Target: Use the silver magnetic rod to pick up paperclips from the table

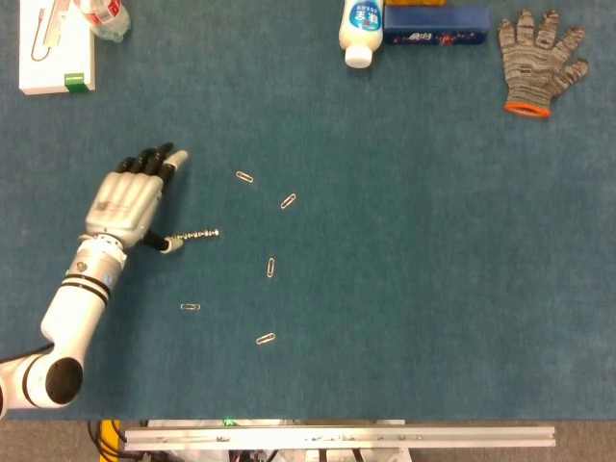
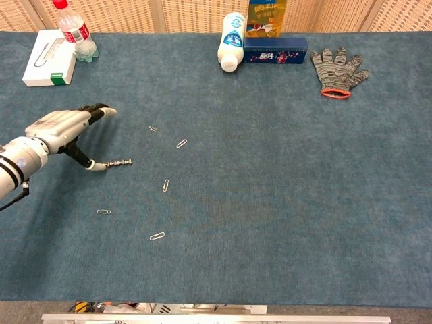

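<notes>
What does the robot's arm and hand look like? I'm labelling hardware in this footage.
Only the left arm shows. It is glossy white and tubular, with a dark band near the wrist and a black cap at the elbow joint. The left hand has a pale grey back bearing a small dark marking, black fingers and light fingertips.
</notes>
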